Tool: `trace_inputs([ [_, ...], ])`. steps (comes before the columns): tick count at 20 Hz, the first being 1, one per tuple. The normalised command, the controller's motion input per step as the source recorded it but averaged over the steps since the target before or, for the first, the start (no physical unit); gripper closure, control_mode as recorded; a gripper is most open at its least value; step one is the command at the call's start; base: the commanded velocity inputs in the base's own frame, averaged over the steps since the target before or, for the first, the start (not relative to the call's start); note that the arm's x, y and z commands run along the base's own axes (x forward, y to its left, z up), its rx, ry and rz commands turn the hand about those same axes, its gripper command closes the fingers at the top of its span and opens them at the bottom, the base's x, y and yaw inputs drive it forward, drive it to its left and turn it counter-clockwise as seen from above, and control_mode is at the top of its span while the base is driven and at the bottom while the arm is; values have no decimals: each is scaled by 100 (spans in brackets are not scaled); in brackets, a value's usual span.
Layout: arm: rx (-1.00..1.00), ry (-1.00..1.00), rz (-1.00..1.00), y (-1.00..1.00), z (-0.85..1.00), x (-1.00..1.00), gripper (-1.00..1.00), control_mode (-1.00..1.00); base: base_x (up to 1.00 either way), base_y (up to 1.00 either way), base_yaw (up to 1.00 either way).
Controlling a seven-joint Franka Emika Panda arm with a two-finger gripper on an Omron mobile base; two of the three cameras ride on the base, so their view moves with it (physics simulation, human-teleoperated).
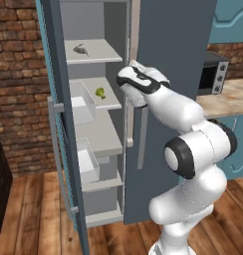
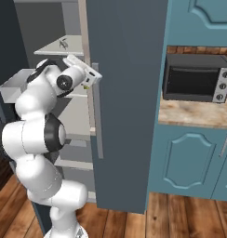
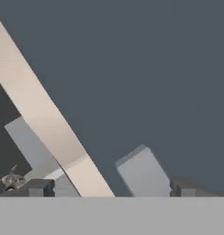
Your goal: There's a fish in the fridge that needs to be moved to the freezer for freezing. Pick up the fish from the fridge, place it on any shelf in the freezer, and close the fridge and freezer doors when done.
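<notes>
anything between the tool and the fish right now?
Yes. The tool faces the edge of the closed door, with its handle ahead of the open fingers. The fish lies beyond that edge on an upper shelf.

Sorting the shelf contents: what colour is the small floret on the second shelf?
Green; the small broccoli floret shows best in the left base view.

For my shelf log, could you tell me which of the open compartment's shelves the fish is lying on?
The fish lies on the topmost visible shelf. The shelf below carries a green broccoli floret instead, and the lower ones appear bare.
</notes>
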Motion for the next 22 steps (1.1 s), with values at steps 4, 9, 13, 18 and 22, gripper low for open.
trace_inputs([
  [4, 2, -30, 13, 15, 89, -61, -100, -100, 0, 0, 0],
  [9, 0, -9, 0, -15, 86, -95, -100, -100, 0, 0, 0],
  [13, -9, 7, 0, -29, 90, -100, -100, -100, 0, 0, 0],
  [18, -23, 44, 2, -4, 50, -100, -100, -100, 0, 0, 0],
  [22, -29, 84, 0, 0, -11, -100, -100, -100, 0, 0, 0],
])
